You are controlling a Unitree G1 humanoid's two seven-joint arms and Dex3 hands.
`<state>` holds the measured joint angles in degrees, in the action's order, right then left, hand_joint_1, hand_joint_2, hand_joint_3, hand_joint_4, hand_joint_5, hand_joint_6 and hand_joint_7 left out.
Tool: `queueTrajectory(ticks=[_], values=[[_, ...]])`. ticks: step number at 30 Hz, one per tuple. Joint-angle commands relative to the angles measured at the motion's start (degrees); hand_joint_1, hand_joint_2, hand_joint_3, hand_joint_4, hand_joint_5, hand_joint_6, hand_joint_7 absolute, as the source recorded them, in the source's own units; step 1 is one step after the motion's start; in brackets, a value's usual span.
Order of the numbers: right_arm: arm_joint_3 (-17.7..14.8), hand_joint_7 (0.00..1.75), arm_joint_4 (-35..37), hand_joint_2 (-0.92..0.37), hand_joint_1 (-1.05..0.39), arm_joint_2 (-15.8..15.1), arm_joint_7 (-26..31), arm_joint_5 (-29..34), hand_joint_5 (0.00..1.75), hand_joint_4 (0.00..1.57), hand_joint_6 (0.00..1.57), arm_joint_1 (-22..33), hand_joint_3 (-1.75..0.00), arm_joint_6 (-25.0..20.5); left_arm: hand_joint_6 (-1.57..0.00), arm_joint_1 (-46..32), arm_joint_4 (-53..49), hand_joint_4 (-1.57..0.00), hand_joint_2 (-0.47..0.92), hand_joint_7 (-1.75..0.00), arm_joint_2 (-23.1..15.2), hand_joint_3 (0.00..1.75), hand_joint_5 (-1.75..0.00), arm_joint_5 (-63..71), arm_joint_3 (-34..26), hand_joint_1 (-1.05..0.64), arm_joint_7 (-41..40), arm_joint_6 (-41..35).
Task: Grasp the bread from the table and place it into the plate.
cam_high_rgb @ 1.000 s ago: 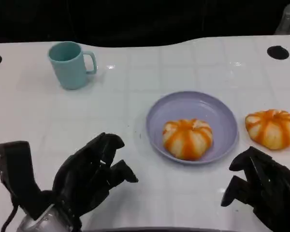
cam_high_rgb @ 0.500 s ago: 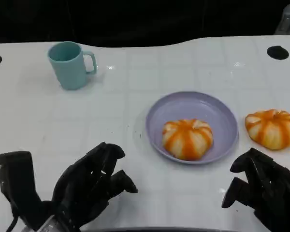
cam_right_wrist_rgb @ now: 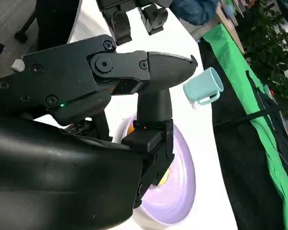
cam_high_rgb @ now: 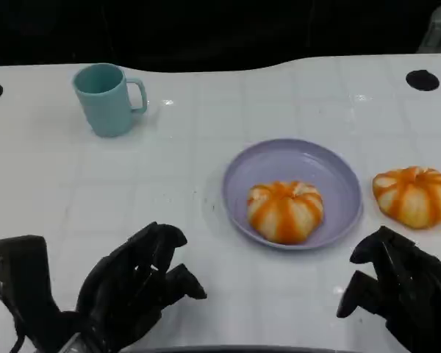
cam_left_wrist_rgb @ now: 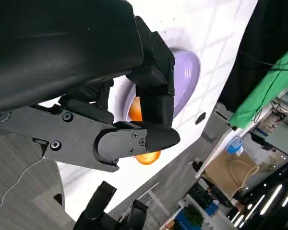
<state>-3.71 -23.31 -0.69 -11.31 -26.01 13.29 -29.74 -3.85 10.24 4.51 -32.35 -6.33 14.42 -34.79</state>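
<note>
One bread roll (cam_high_rgb: pixel 285 211) sits in the purple plate (cam_high_rgb: pixel 309 159); a second roll (cam_high_rgb: pixel 413 195) lies on the white table (cam_high_rgb: pixel 206 132) just right of it. Both hands, left (cam_high_rgb: pixel 136 283) and right (cam_high_rgb: pixel 397 287), hover empty with fingers apart. A teal mug (cam_high_rgb: pixel 106 98) stands far left.

One bread (cam_high_rgb: pixel 285 211) in plate (cam_high_rgb: pixel 309 158), another (cam_high_rgb: pixel 413 195) right

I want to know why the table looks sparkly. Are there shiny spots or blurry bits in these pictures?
Head view: small white glints on the glossy table, one beside the teal mug; the bread in the plate looks sharp. Left wrist view: the room behind the left hand is dim and soft. Right wrist view: the close right hand looks very large.
</note>
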Motion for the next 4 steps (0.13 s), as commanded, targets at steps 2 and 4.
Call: queueTrajectory(ticks=[2, 4], values=[[-0.3, 1.59, 0.1, -0.92, -0.44, -0.7, -0.4, -0.1, 1.75, 0.67, 0.54, 0.0, -0.39, 1.2, -0.49, 0.0, -0.3, -0.7, 0.92, -1.65, -0.9, 0.45, -1.75, 0.1, -0.2, -0.55, 0.0, 1.0], [-0.3, 1.58, 0.1, -0.92, -0.44, -0.8, -0.4, 0.0, 1.75, 0.67, 0.54, 0.1, -0.38, 1.3, -0.49, 0.0, -0.1, -0.7, 0.92, -1.66, -1.0, 0.44, -1.75, 0.1, 0.0, -0.55, 0.1, 0.9]])
